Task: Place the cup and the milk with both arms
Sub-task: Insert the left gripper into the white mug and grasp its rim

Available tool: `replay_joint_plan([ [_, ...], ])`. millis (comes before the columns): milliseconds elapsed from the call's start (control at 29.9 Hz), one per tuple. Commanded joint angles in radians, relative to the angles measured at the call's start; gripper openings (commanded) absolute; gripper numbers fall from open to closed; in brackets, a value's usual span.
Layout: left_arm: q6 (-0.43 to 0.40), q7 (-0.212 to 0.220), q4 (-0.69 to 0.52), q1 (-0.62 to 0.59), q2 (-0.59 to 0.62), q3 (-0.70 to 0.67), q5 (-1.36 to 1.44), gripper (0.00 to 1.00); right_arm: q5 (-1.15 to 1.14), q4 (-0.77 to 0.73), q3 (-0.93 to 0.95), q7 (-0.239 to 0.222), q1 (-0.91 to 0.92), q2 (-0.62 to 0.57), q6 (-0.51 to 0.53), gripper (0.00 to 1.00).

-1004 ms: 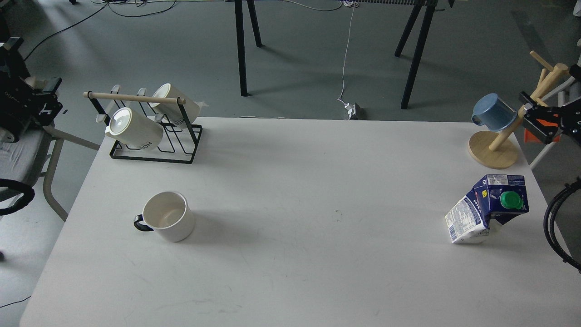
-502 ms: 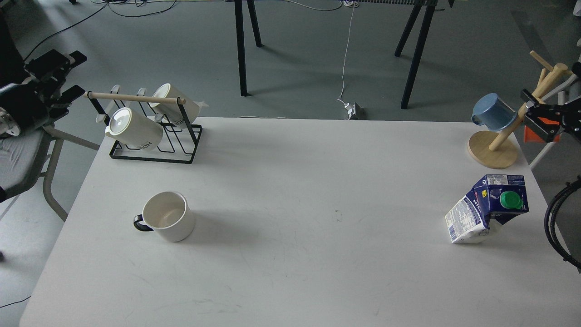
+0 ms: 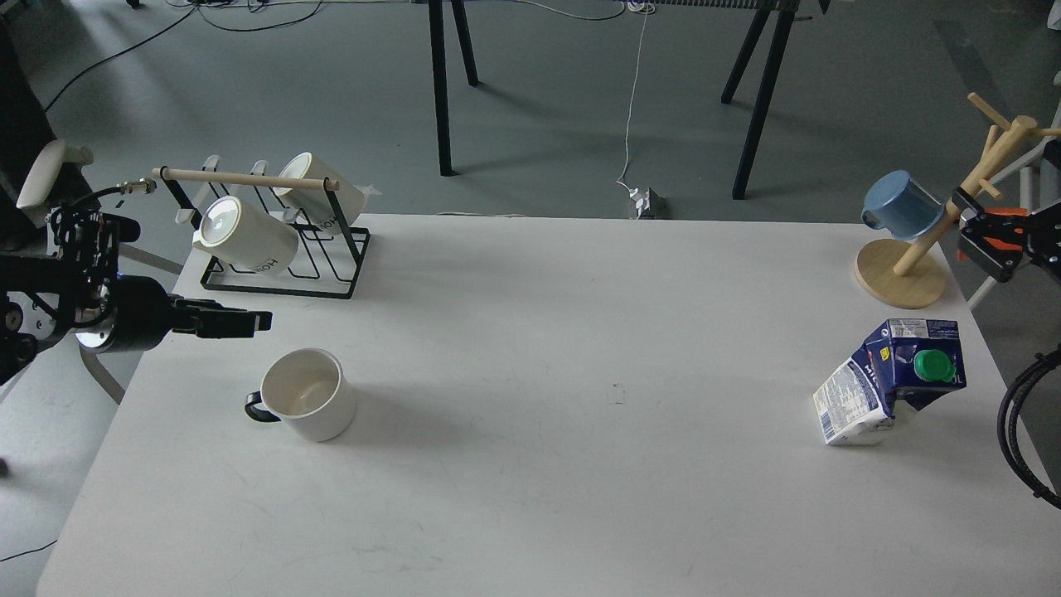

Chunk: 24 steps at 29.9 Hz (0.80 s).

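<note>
- A white table [image 3: 530,464] is standing on a grey floor, with trestle legs and loose cables lying behind it.
- The left claw [image 3: 249,322] is hovering over the table's left side, pointing right, just up and left of the cup [image 3: 305,405]; its fingers are appearing as one thin dark bar, so how far open it is cannot be told, and it is holding nothing.
- The right claw [image 3: 986,240] is hanging off the table's right edge beside the wooden mug tree [image 3: 920,249]; it is seen small and dark, its opening cannot be told, and nothing is in it.
- The cup is sitting upright, mouth up, on the left half, its black handle pointing left toward the arm.
- The milk carton [image 3: 895,381] is standing upright near the right edge, green cap facing up.
- The step in hand is looking like the reach: the left claw would do well coming down over the cup's rim or wall, clear of the handle.
- The right claw would need squaring to the upright carton so a nudge is not toppling it.
- The wire rack [image 3: 282,240] with its white mugs is sitting close behind the left claw, and the blue mug [image 3: 899,203] is hanging near the right one.
- The table's centre is lying open for both.
</note>
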Motion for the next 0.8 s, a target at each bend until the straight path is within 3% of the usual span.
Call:
replay_joint_plan([
  [0,0.013,0.000,0.000,0.016,-0.007,0.021,0.015,0.99,0.000,0.000,0.000,0.000,-0.002,0.000,0.000,0.98],
  [569,0.046,0.000,0.009,0.078,-0.081,0.019,0.018,0.98,0.000,0.000,0.000,0.000,-0.017,0.001,0.000,0.98],
  [669,0.055,0.000,0.010,0.081,-0.090,0.018,0.015,0.94,0.000,0.000,0.000,0.000,-0.017,0.001,0.000,0.98],
  [770,0.102,0.000,0.012,0.088,-0.104,0.016,0.015,0.81,0.000,0.000,0.000,0.000,-0.017,0.001,0.000,0.98],
])
